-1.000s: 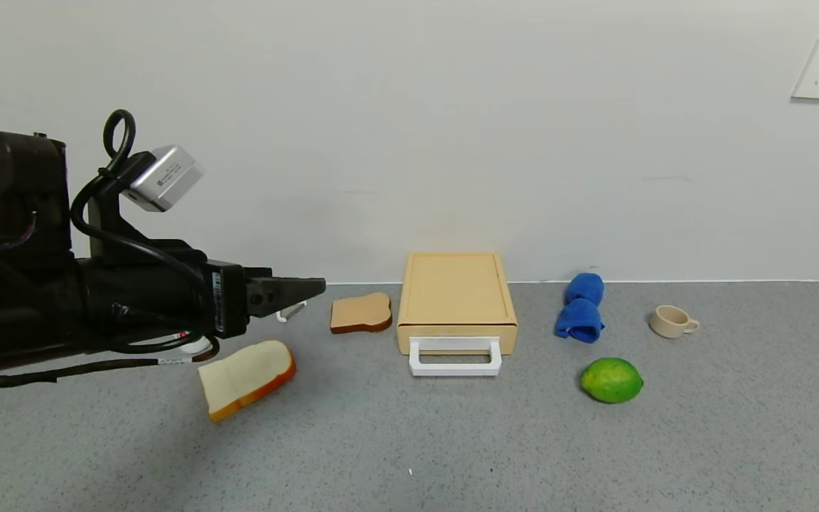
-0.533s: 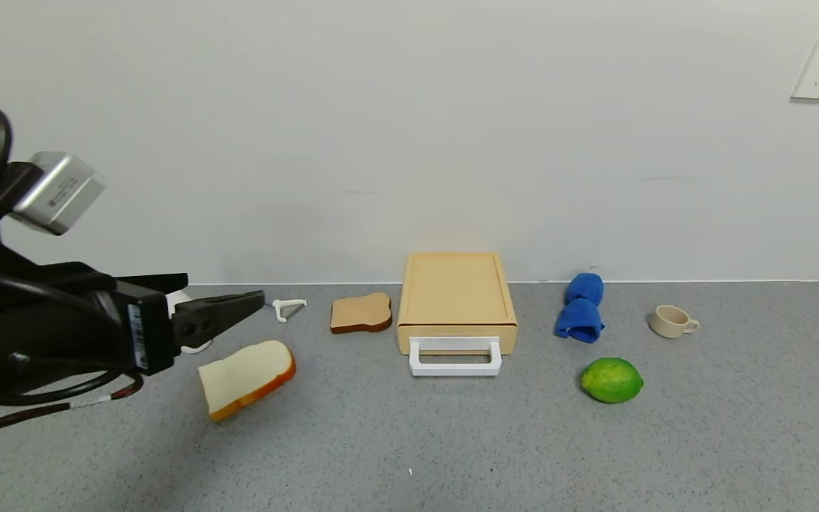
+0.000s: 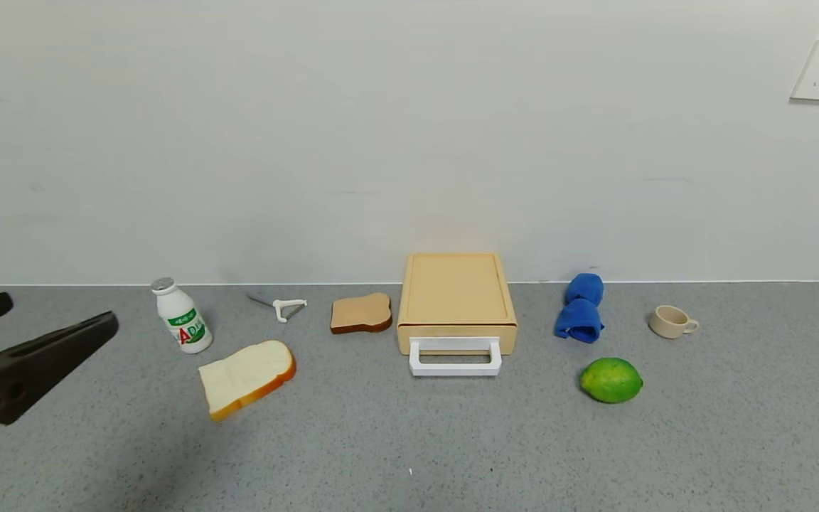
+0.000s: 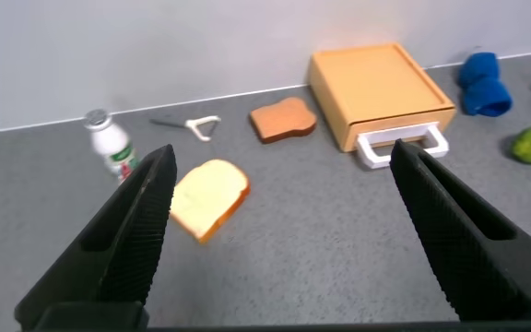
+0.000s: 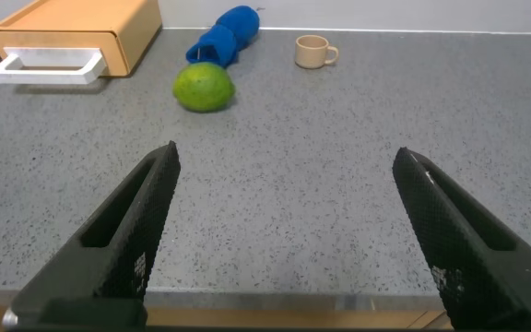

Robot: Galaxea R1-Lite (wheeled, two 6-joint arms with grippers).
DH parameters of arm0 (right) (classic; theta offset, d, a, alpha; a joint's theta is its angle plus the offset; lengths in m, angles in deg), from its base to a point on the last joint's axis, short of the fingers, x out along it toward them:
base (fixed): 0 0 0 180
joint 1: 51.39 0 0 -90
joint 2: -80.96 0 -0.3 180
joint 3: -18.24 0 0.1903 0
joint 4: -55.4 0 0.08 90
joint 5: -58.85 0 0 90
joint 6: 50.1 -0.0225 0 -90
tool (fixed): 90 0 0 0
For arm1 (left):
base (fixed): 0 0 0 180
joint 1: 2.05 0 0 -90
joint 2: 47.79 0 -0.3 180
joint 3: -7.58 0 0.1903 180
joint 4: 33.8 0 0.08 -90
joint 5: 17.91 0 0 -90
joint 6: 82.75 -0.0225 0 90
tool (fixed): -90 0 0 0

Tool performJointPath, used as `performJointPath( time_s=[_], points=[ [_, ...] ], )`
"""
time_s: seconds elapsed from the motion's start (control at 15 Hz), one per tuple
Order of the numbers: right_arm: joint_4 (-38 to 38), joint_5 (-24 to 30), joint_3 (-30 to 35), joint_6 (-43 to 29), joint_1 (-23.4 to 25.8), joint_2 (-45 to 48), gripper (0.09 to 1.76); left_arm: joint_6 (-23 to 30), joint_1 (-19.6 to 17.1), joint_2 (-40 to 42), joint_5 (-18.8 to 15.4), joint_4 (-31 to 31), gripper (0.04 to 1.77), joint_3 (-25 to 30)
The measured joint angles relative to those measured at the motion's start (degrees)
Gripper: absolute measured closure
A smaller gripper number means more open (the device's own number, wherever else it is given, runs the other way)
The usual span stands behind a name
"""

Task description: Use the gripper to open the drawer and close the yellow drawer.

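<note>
The pale yellow-tan drawer (image 3: 456, 295) sits pushed into its low box against the back wall, its white loop handle (image 3: 455, 357) pointing toward me. My left gripper (image 3: 61, 313) is open and empty at the far left edge of the head view, well away from the drawer. In the left wrist view the gripper (image 4: 284, 152) is spread wide, with the drawer (image 4: 381, 78) and handle (image 4: 402, 148) far beyond it. My right gripper (image 5: 289, 152) is open and empty low over the counter's front edge, with the drawer (image 5: 72, 28) far off. It is out of the head view.
A small white bottle (image 3: 182, 316), a white peeler (image 3: 283, 308), a brown bread slice (image 3: 360, 313) and a pale bread slice (image 3: 246, 377) lie left of the drawer. A blue cloth (image 3: 581, 307), a beige cup (image 3: 671, 321) and a lime (image 3: 611, 380) lie to its right.
My left arm has pulled back to the left, out of most of the head view, uncovering the bottle. Its fingers have spread slightly, from mostly open to wide open. The drawer has not moved.
</note>
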Motion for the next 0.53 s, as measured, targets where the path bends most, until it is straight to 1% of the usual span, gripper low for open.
performJointPath(
  time_s=[0.13, 0.27, 0.47, 0.53],
  points=[
    [0.0, 0.0, 0.0, 0.0, 0.0, 0.0, 0.15, -1.0, -3.5, 5.4, 1.4, -3.9, 0.12, 0.5],
    [0.0, 0.0, 0.0, 0.0, 0.0, 0.0, 0.15, -2.1, -7.5, 11.0, 1.8, -7.2, 0.12, 0.4],
    [0.0, 0.0, 0.0, 0.0, 0.0, 0.0, 0.15, -2.9, -11.7, 20.3, 2.2, -13.8, 0.11, 0.8],
    [0.0, 0.0, 0.0, 0.0, 0.0, 0.0, 0.15, -2.9, -12.6, 23.4, 2.5, -15.9, 0.11, 0.9]
  ],
)
